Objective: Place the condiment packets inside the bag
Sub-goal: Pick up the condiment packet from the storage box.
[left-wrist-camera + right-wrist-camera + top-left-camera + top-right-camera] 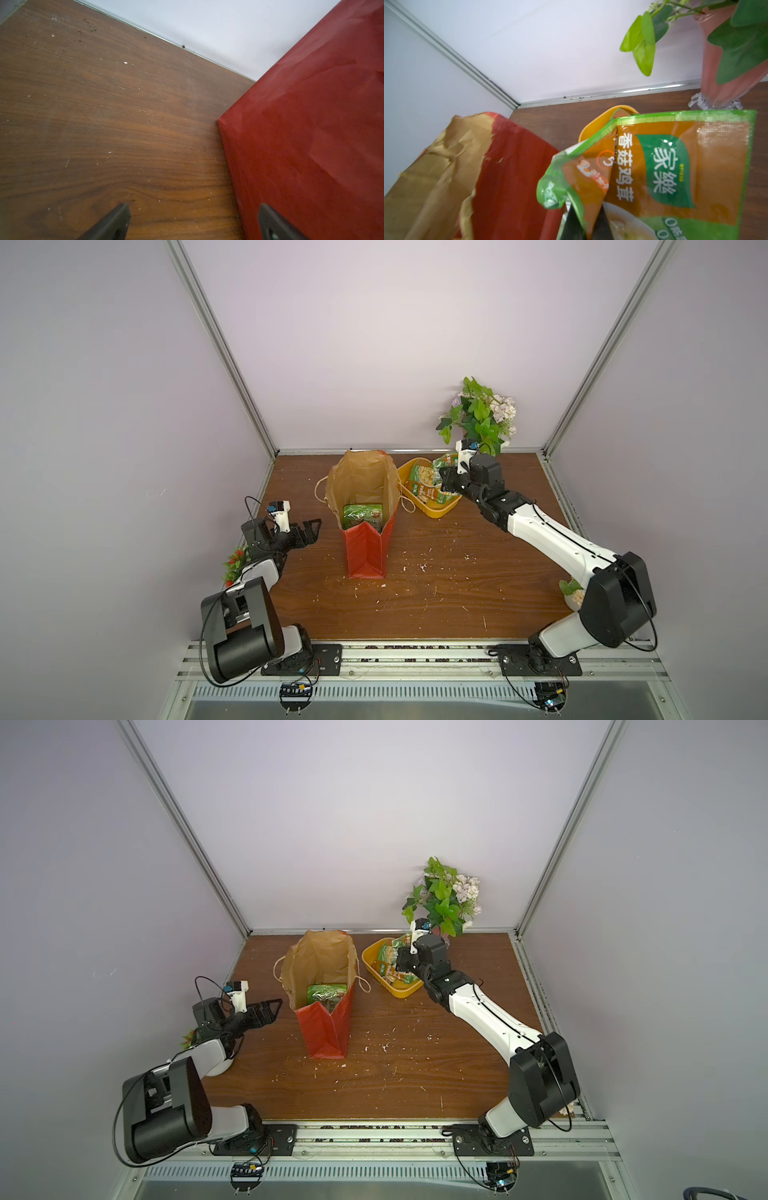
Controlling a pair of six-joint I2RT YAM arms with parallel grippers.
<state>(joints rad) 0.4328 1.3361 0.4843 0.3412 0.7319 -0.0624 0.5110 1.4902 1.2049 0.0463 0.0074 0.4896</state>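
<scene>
Fingers [603, 226] of the right gripper [445, 483] pinch a fold of an orange-and-green condiment packet [675, 166] over the yellow tray [441, 511], beside the red paper bag [365, 549] on the counter [457, 593]. Another packet [361, 514] lies inside the bag. Left gripper [309, 531] fingers [116, 224] stand spread beside the bag.

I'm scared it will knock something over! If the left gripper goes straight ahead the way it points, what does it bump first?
Most likely the bag. The open left gripper points toward its red side, nothing between them. Depth is unclear, so it might only clip an edge.
</scene>
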